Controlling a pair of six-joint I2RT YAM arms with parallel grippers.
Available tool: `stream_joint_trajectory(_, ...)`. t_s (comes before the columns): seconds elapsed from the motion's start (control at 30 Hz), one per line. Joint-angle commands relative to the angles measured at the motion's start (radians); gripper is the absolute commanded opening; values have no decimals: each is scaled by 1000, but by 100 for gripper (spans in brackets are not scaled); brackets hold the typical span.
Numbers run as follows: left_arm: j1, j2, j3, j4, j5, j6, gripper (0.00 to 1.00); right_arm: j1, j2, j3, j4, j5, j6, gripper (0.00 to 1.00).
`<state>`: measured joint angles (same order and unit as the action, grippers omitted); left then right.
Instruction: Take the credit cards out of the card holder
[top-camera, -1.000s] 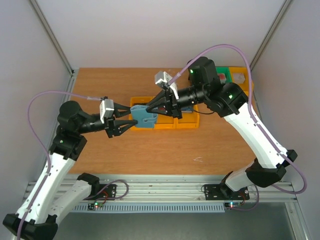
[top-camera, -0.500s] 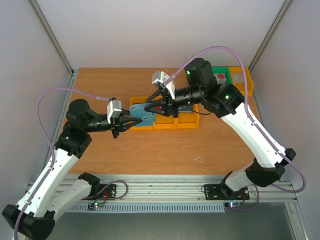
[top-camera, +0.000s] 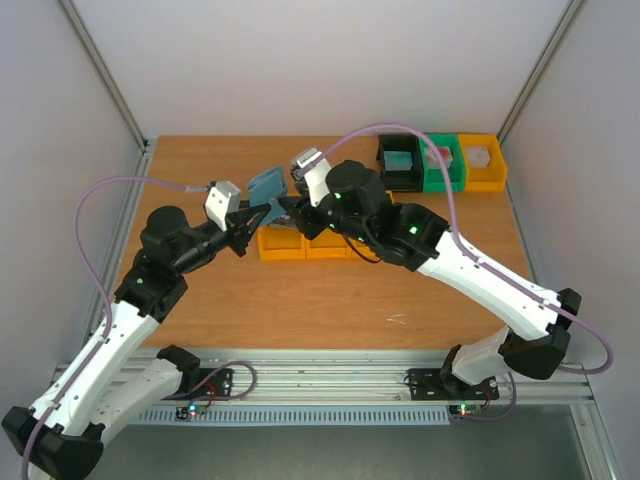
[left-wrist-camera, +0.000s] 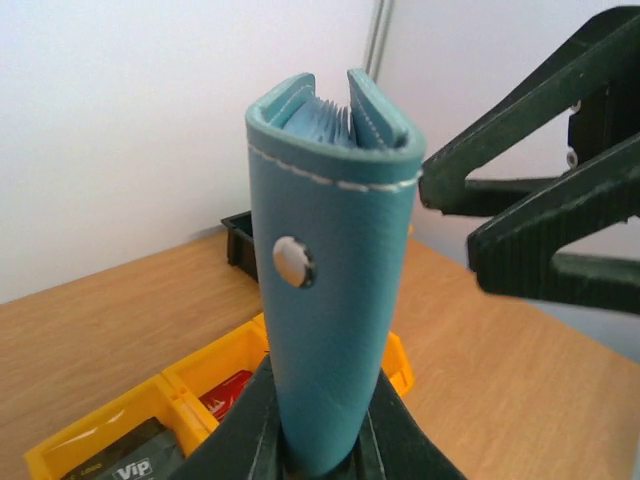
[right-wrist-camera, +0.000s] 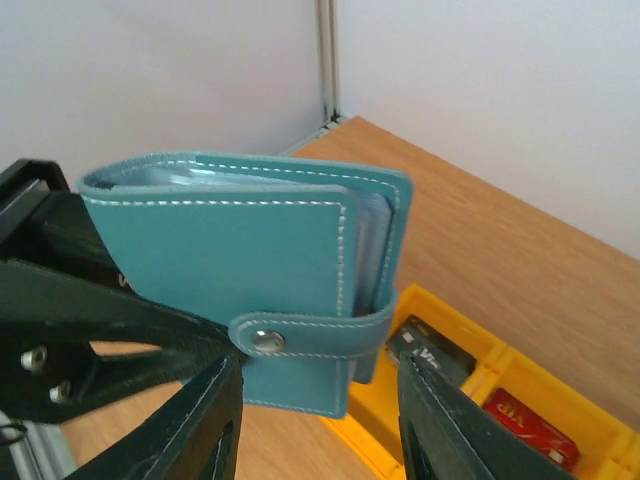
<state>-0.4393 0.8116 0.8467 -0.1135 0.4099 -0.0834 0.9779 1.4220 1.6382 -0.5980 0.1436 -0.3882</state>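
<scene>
Card holder (left-wrist-camera: 330, 300) clamped in left hand (left-wrist-camera: 318, 445), right hand (right-wrist-camera: 320, 395) beside.

Card holder (left-wrist-camera: 335, 300): teal-blue, white stitching, silver snap. Below it: yellow bins (left-wrist-camera: 180, 385), dark grey card (left-wrist-camera: 130, 462) w/ white lettering, red card (left-wrist-camera: 232, 390).

The left arm (top-camera: 130, 310) stretched forward and to the right, its end effector (left-wrist-camera: 315, 445) clamped on one end of the card holder (left-wrist-camera: 330, 280). The right arm (top-camera: 470, 275) bent across to the left, its end effector (right-wrist-camera: 318, 410) facing the left one, fingers apart and gripping nothing.
</scene>
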Motion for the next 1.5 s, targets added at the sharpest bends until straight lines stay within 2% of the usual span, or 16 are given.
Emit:
stream_joint_trajectory(0.0, -19, 4, -2, 87, -105, -12, 0, 19, 65, 48, 90, 44, 117, 44)
stream_joint_trajectory(0.5, -25, 19, 2, 103, -110, -16, 0, 19, 217, 154, 18, 23, 189, 49)
stream_joint_trajectory(0.63, -26, 21, 0, 140, -115, -15, 0, 19, 241, 169, -18, 75, 198, 50)
stream_joint_trajectory(0.77, -26, 20, -2, 146, -98, -17, 0, 19, 262, 190, -61, 158, 193, 42)
stream_joint_trajectory(0.9, -26, 17, -5, 141, -87, -17, 0, 16, 265, 198, -74, 228, 170, 22)
stream_joint_trajectory(1.03, -26, 12, -8, 142, -77, -17, 0, -1, 260, 197, -90, 236, 171, 2)
stream_joint_trajectory(1.27, -26, 4, -6, 118, -113, -33, 0, -59, 197, 127, -106, 232, 161, 1)
stream_joint_trajectory(1.33, -26, 0, -8, 82, -86, -29, 0, -91, 157, 88, -89, 169, 130, 1)
stream_joint_trajectory(1.4, -26, -6, -14, 78, -31, -29, 0, -125, 106, 34, -52, 22, 66, 1)
stream_joint_trajectory(1.47, -26, -12, -17, 79, 51, -30, 0, -147, 44, -30, -8, -168, -16, 8)
